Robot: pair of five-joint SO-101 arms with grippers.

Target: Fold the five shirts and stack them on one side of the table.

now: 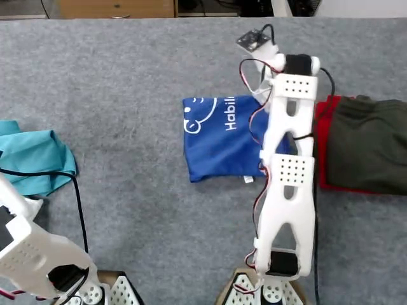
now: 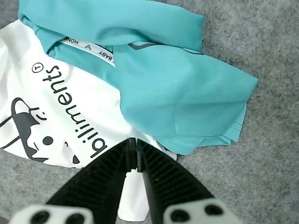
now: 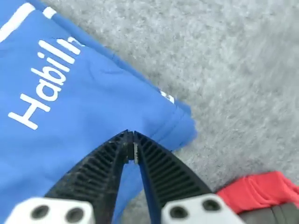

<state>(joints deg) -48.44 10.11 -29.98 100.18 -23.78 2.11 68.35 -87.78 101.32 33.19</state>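
Judging from the right tool (image 3: 131, 140), pressed together empty above the blue shirt (image 3: 70, 107), its fold could be dragged open if the corner is snagged.

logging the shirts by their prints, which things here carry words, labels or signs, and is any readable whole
Blue folded shirt: white lettering and drawing, its end turned under at the folded edge; not whole.
White side tag on it: too small.
White shirt: black lettering and drawing, running behind the left gripper; not whole.
Teal shirt: white neck tape, print too small to read surely.
Red cloth and dark green cloth: none seen.
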